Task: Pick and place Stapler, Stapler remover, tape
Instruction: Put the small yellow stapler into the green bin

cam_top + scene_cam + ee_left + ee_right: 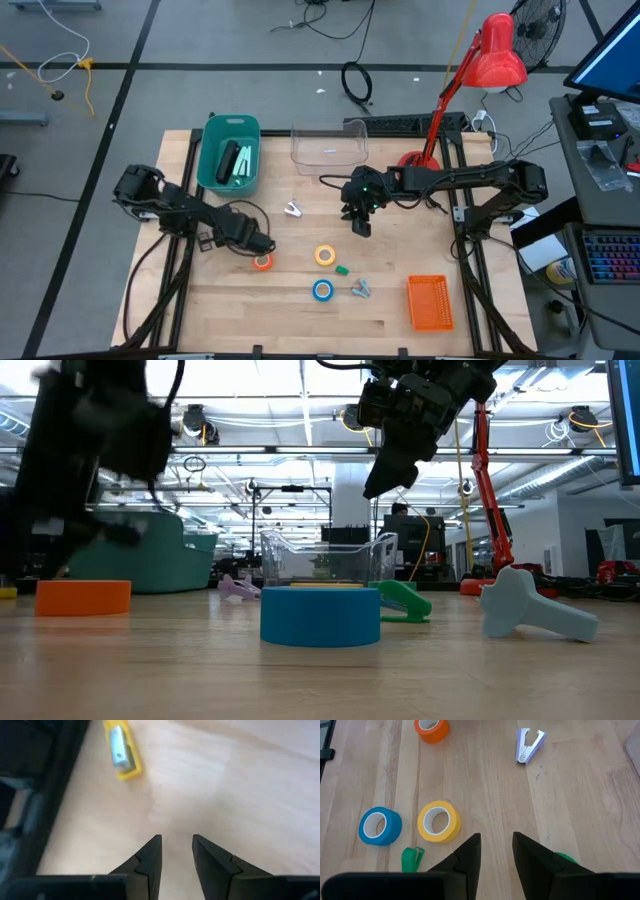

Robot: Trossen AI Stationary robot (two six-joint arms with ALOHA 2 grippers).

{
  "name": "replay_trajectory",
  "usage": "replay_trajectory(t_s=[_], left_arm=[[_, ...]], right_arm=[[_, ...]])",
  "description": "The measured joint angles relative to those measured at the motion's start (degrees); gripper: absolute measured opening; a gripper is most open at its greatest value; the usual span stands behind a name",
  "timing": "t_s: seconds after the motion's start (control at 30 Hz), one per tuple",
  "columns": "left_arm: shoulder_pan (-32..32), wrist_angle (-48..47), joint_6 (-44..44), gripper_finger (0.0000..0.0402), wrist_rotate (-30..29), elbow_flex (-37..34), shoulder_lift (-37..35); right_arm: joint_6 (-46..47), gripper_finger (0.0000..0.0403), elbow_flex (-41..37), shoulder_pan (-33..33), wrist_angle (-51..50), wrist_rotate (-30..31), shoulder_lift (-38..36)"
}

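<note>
Right gripper (495, 851) hangs above mid-bench, jaws parted by a narrow gap with nothing between them, bare wood showing through. Just ahead of it in the right wrist view sits the yellow tape roll (438, 821), the blue tape roll (380, 826) beside that, a small green clip-like piece (412, 859) near them, and a green edge I can't identify peeking past one finger. Farther off lie the orange tape roll (432, 729) and the pale staple remover (526, 745), well apart from each other. Over on the left, the left gripper (176, 855) hovers low by the orange roll, jaws likewise slightly apart and empty; its wrist view catches only a small yellow item (121, 749) on the wood. From above, the teal bin (229, 152) already holds dark and pale objects, the clear tray (328, 146) stands next to it, and an orange basket (430, 302) sits at the near right corner. My read: these rolls are light, rigid rings with slick sides, so pinching across the wall through the open centre looks safest.
</note>
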Motion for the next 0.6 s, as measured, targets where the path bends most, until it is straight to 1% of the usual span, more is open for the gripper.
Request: replay_trajectory(t_s=[0.07,0.17,0.23,0.27,0.33,0.43,0.5,0.6], left_arm=[[-0.76,-7.64,-0.8,0.0113,-2.59,3.85,-1.43],[-1.64,-17.75,-5.35,0.0113,-7.39,9.21,-3.34],[-1.65,-22.58,-8.11,0.0113,-8.46,9.66,-4.08],[-1.24,-22.54,-8.23,0.0113,-8.86,9.06,-4.51],[-0.03,-18.77,-7.2,0.0113,-8.82,6.48,-5.47],[1.87,-14.53,-5.28,0.0113,-6.06,2.63,-5.41],[2.54,-10.79,-5.29,0.0113,-5.45,0.24,-5.31],[3.33,-8.08,-5.55,0.0113,-4.29,-3.08,-5.33]], right_arm=[[-0.29,0.0104,0.0,0.0,0.0,0.0,-0.02],[-0.63,0.0105,0.01,0.0,-0.11,0.02,0.0],[-0.69,0.0105,0.0,-0.02,-0.01,0.02,-0.02],[-0.93,0.0105,0.0,0.0,-0.02,0.02,0.0],[-1.09,0.0105,0.0,-0.01,0.03,0.03,0.0],[-1.11,0.0105,0.0,-0.02,0.16,0.04,-0.02],[-1.14,0.0105,0.0,-0.01,0.16,0.02,-0.01],[-1.14,0.0105,0.0,-0.01,-0.01,0.02,-0.01]])
